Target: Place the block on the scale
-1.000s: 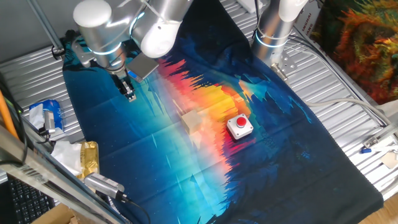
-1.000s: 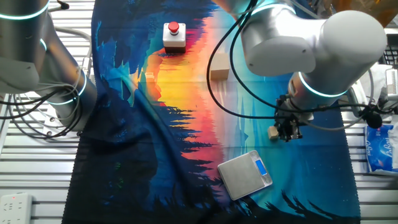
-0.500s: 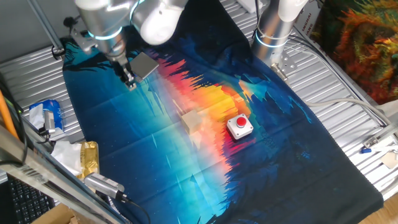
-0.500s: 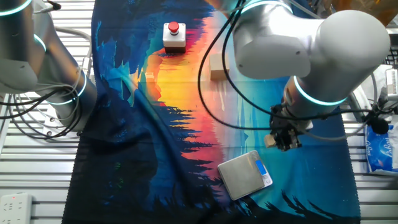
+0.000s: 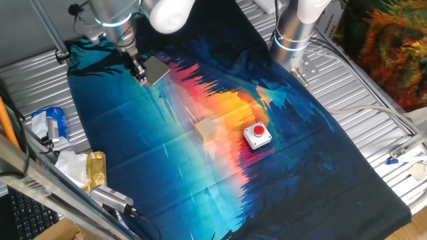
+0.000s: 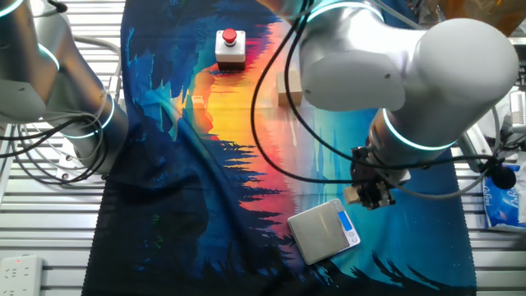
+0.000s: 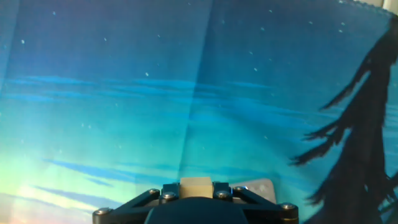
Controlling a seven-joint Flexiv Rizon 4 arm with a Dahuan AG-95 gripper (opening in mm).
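Note:
My gripper (image 6: 367, 197) is shut on the tiny tan block (image 6: 352, 194), held in the air just beside the scale's far right corner. In the hand view the block (image 7: 196, 186) sits clamped between the two black fingers (image 7: 166, 191) at the bottom edge, with a corner of the scale (image 7: 260, 186) showing just behind it. The scale (image 6: 324, 230) is a flat square with a grey top plate and a blue part on its right edge, lying on the cloth at the near side. In one fixed view the gripper (image 5: 139, 72) hangs at the left edge of the scale (image 5: 157, 69).
A larger pale wooden block (image 5: 206, 129) lies mid-cloth, partly hidden by my arm in the other fixed view. A white box with a red button (image 5: 257, 135) stands beside it and also shows in the other view (image 6: 230, 47). A second arm's base (image 6: 78, 123) stands at the cloth's edge. Clutter (image 5: 73, 167) lies off the cloth.
My gripper has carried the block steadily toward the scale, from about a hand's width away to right beside it. The scale and other objects have not moved.

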